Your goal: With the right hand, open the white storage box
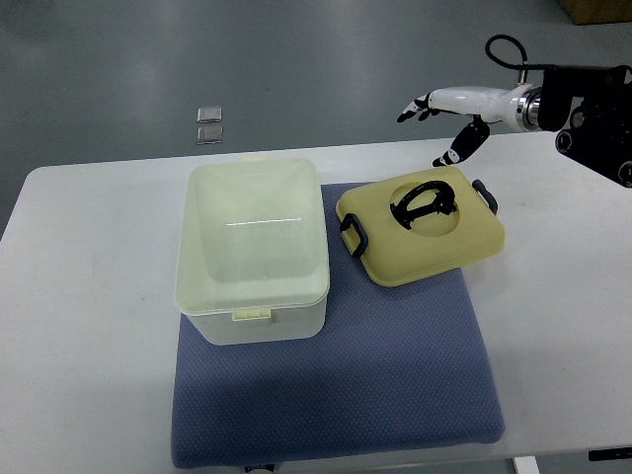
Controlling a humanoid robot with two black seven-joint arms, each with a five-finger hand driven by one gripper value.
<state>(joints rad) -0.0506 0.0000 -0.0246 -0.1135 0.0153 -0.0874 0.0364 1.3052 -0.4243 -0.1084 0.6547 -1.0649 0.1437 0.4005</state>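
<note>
The white storage box (253, 252) stands open on the left part of a blue mat (336, 385), its inside showing pale and empty. Its yellow lid (423, 237), with a black handle in a round recess and dark side clips, lies flat on the mat to the box's right. My right hand (444, 117) hovers above the table's far edge, just behind the lid and apart from it, fingers spread and holding nothing. The left arm is out of view.
The white table (89, 326) carries the mat. Two small square metal plates (208, 125) lie on the grey floor beyond the table's far edge. The right arm's black forearm (592, 118) reaches in at the upper right.
</note>
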